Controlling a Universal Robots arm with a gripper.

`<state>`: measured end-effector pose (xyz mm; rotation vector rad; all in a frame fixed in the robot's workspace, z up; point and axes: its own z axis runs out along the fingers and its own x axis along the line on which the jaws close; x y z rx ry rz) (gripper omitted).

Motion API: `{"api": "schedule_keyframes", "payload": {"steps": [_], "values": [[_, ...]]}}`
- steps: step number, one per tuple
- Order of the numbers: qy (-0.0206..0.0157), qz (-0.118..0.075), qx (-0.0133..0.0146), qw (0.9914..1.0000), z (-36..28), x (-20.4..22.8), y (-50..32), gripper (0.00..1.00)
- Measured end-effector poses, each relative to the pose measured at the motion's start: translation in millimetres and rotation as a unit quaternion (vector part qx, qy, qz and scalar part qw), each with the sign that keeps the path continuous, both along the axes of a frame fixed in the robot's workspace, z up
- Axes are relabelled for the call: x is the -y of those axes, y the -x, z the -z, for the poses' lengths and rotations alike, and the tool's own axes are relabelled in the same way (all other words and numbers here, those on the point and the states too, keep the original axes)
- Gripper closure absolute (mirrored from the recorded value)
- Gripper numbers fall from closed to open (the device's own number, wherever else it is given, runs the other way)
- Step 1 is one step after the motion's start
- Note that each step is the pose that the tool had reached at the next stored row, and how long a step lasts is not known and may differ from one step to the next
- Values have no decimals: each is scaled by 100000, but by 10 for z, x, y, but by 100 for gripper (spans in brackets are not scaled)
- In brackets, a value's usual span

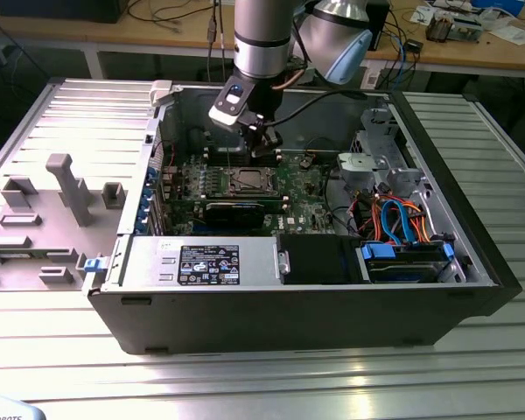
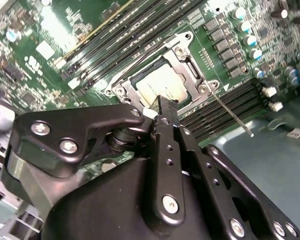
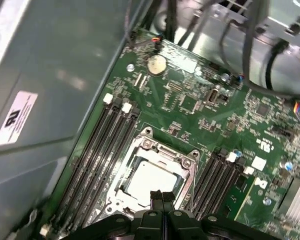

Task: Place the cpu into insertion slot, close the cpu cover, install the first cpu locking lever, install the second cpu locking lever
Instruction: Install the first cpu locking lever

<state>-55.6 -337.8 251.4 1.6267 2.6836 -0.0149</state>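
Where the computer case [image 1: 289,306] lies open on the table [image 1: 245,385], a grey fixture plate [image 1: 44,219] sits well to the exterior view's left of the insertion slot [image 1: 248,181]. The cpu [image 3: 150,181] lies in that slot, the cpu cover [image 3: 165,150] down around it. The jaws, pressed together and empty, are above the slot. Orange and blue cables [image 1: 401,219] lie to the exterior view's right of it.

Exterior view: high, angled down into the open computer case [image 1: 297,306], well back. Both wrist views: close above motherboard [image 3: 190,105], sharing the socket [image 2: 119,91] [image 3: 165,150].
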Motion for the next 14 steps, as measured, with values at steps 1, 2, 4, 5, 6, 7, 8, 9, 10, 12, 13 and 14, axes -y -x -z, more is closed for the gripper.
{"api": "schedule_keyframes", "payload": {"steps": [1,2,4,5,6,7,8,9,10,12,13,14], "values": [[13,-984,-3,99995,0,0,0,89],[24,-2811,-5,99960,0,0,0,89],[34,-4577,-2,99895,0,0,0,89],[60,-6076,-3,99815,0,0,0,89],[79,-7300,-4,99733,0,0,0,89],[85,-8278,-4,99657,0,0,0,89],[88,-9740,-3,99524,0,0,0,89],[87,-10551,-1,99442,0,0,0,89],[86,-10719,-1,99424,0,0,0,89],[88,-10782,2,99417,0,0,0,89],[87,-10821,2,99413,0,0,0,89],[89,-10861,-1,99408,0,0,0,89]]}}
